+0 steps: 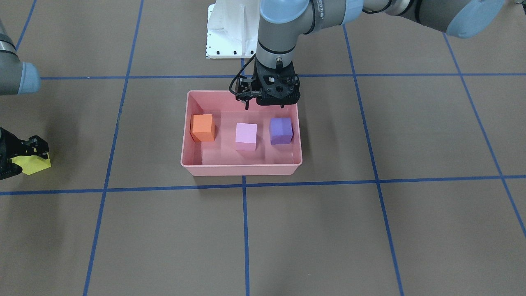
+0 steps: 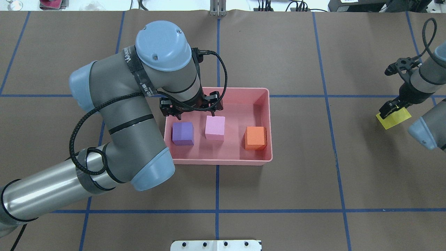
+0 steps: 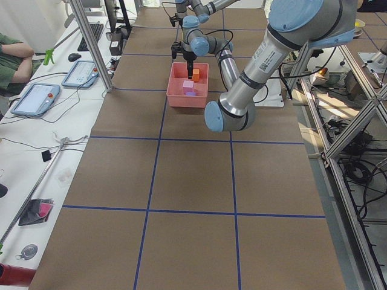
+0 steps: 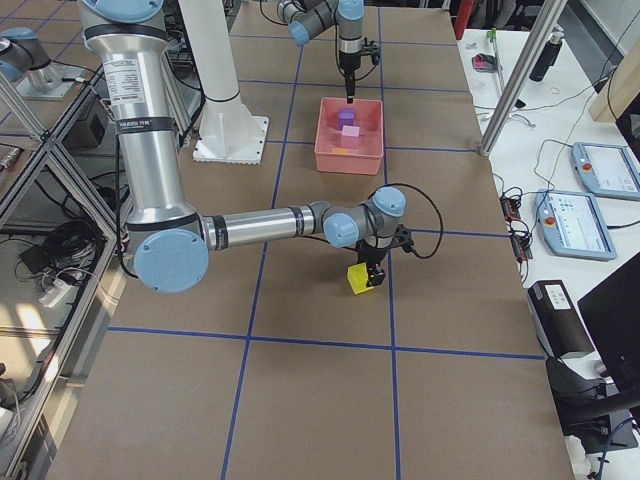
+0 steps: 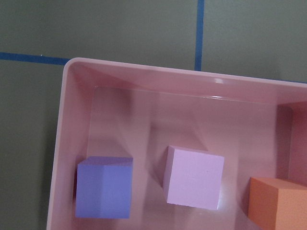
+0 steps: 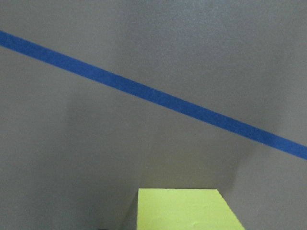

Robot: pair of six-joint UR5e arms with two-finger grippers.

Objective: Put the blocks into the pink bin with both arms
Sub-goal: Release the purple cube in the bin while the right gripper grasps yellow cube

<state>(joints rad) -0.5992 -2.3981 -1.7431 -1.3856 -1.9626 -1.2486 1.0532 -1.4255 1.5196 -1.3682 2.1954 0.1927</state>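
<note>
The pink bin (image 2: 264, 104) sits mid-table and holds three blocks in a row: purple (image 2: 183, 133), pale pink (image 2: 215, 128) and orange (image 2: 255, 137). My left gripper (image 2: 190, 111) hangs open and empty over the bin's middle, above the purple and pale pink blocks (image 5: 194, 177). The yellow block (image 2: 395, 119) rests on the table far to the robot's right. Low over it is my right gripper (image 1: 24, 159), open, one finger on each side of the block (image 1: 36, 164). In the right wrist view only the block's top (image 6: 184, 210) shows.
Brown paper with blue tape lines (image 1: 244, 230) covers the table. The white pedestal base (image 1: 228, 33) stands behind the bin on the robot's side. Side benches carry tablets (image 3: 35, 98) and cables, and a seated person (image 3: 12, 57) is at one of them.
</note>
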